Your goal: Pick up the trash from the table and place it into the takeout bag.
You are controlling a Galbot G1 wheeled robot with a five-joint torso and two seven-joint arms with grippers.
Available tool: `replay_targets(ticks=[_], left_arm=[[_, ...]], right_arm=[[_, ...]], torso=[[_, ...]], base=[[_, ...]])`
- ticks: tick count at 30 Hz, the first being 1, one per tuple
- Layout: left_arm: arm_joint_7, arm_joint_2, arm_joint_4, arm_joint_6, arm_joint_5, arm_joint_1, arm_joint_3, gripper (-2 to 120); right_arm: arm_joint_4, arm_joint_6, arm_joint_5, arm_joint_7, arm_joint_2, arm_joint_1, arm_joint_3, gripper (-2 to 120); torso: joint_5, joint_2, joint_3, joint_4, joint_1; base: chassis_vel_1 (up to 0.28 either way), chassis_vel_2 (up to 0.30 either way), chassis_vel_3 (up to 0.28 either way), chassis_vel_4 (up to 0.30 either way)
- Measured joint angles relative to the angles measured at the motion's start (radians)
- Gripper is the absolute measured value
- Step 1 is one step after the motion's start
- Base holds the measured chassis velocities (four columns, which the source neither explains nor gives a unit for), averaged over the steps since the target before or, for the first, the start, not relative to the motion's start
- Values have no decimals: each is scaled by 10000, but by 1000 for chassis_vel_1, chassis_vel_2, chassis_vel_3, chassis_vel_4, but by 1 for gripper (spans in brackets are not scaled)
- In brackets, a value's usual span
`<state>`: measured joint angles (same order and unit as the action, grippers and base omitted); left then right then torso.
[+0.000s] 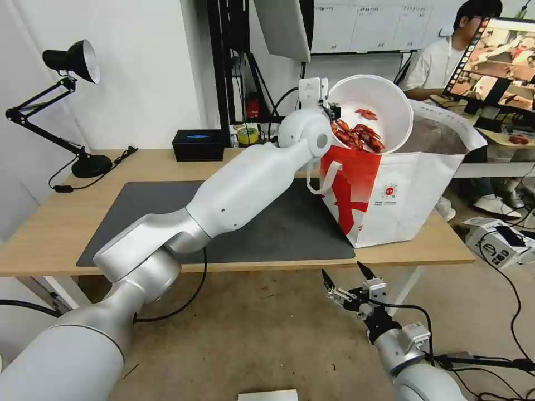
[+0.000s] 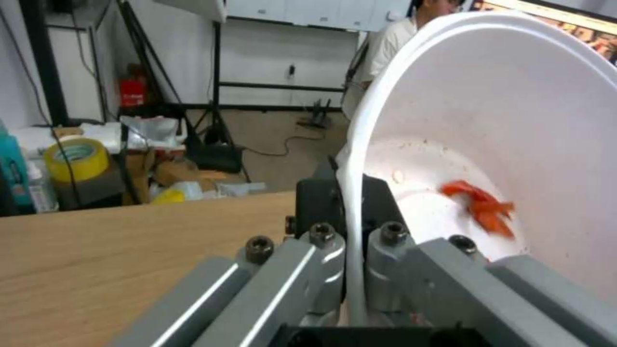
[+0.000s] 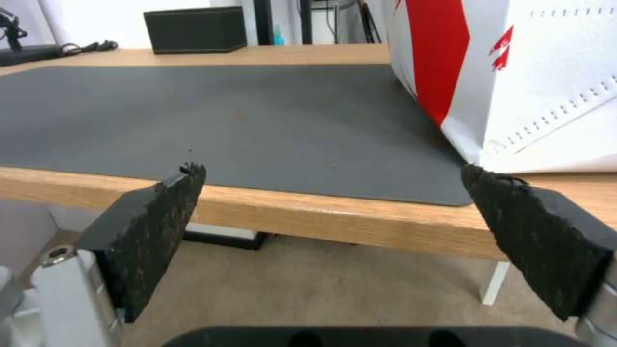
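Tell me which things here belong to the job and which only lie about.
Job:
- white bowl of crayfish shells, tilted over the takeout bag
- left gripper, shut on the bowl's rim
- table

Lying about:
- desk lamp
- black box
- yellow tape roll
- right gripper, open, in front of the table edge

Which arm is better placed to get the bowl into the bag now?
Left. The left gripper is clamped on the bowl rim, holding it tipped over the open bag, shells sliding down. The right gripper hangs open in front of the table edge, holding nothing.
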<state>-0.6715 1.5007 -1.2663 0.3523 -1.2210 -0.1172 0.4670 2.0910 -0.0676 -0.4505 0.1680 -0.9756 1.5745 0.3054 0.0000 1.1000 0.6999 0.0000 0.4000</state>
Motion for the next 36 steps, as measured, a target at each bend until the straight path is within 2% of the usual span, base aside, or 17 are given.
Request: replay_targets(ticks=[9,11,21,36], left_arm=[[318,-405,-465,393,-249,-51,207,0],[253,-486,-629,880,-971,-69,175,0],[-232,-685,-698,2077,-2466,25,107,0],[-416,-612,-662,2751,-2854,189,114,3]], right_arm=[[0,0,0,0,0,0,0,100],[0,0,0,0,0,0,0,100],[0,0,0,0,0,0,0,100],[0,0,0,0,0,0,0,100]], torso=[[-1,0,0,1,0],[-1,0,0,0,0],[-1,1,0,1,0],[-1,0,0,0,0]], base=[[0,0,0,0],[0,0,0,0],[0,0,0,0],[0,0,0,0]])
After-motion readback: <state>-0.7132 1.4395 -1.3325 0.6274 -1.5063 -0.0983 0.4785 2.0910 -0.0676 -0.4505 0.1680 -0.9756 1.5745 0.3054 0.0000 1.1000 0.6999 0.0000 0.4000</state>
